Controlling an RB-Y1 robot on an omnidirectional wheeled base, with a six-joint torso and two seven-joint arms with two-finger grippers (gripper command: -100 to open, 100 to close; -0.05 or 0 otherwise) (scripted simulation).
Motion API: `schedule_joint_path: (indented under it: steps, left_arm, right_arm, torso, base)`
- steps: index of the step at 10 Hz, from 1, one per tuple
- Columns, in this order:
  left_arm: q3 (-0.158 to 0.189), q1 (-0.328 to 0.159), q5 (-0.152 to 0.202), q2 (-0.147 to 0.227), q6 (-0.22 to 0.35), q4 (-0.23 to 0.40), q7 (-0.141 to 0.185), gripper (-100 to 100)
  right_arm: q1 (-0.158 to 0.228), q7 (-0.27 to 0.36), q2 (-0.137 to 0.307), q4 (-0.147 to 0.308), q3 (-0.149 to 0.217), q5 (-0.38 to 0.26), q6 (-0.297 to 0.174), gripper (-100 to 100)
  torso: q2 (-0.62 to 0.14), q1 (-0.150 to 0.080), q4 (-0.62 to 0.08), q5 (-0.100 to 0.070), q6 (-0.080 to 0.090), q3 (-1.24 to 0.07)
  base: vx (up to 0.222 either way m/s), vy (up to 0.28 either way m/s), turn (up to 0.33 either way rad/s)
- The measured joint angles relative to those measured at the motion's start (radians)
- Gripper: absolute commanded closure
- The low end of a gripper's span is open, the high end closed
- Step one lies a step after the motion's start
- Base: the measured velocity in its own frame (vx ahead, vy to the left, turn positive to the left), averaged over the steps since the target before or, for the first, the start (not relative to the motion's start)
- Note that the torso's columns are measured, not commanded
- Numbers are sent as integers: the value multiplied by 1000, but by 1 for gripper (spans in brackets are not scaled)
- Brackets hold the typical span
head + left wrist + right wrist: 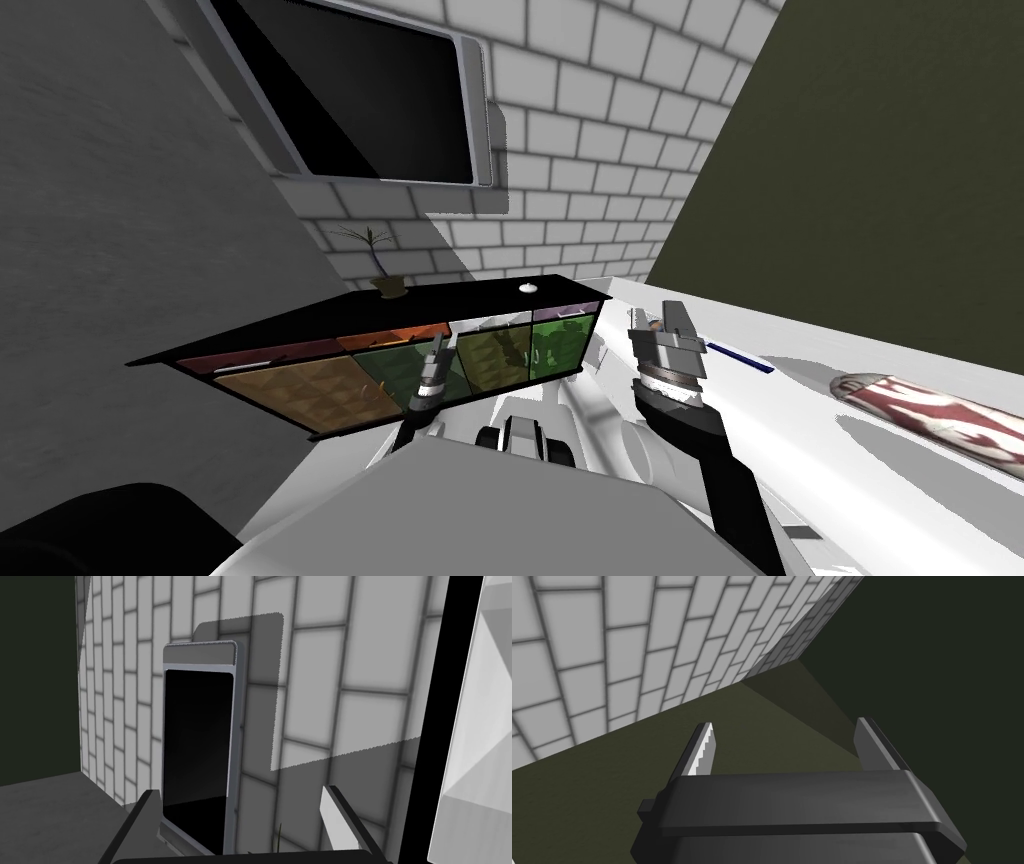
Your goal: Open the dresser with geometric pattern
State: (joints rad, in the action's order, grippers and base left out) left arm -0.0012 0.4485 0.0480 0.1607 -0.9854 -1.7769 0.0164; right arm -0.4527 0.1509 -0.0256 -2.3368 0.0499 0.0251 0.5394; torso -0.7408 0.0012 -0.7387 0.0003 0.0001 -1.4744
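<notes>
**Left gripper at the patterned dresser, both grippers wide**

The low dresser with black top and orange, green and purple geometric fronts (290, 385) stands against the white brick wall (600, 130), under a dark wall screen (360, 90). The left gripper (432, 362) is before its middle fronts, fingers (336, 816) wide apart and empty; whether it touches them I cannot tell. The right gripper (672, 322), also wide and empty, is raised just off the dresser's right end

The dresser (340, 365) is being shown with a smooth, matt black top and faintly glossy, patterned front panels. The wall screen (370, 90) is being rendered glossy black within a smooth grey frame; the brick wall (600, 130) is being rendered matt.
</notes>
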Motion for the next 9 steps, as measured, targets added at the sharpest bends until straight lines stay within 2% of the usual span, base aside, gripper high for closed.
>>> schedule_joint_path:
  steps: [3, 9]
  left_arm:
    - [11, 0, 18, -12, -50, 84, 13, -100]
    - [29, -20, 46, -38, -137, 246, 33, -100]
  right_arm:
    - [0, 0, 0, 0, 0, 0, 0, 0]
    - [0, 0, 0, 0, 0, 0, 0, 0]
  torso:
    - [6, -3, 1, -1, 0, -3]
    - [2, -1, 1, 0, 0, -1]
  base:
    - [125, -75, 31]
    - [83, -58, 18]
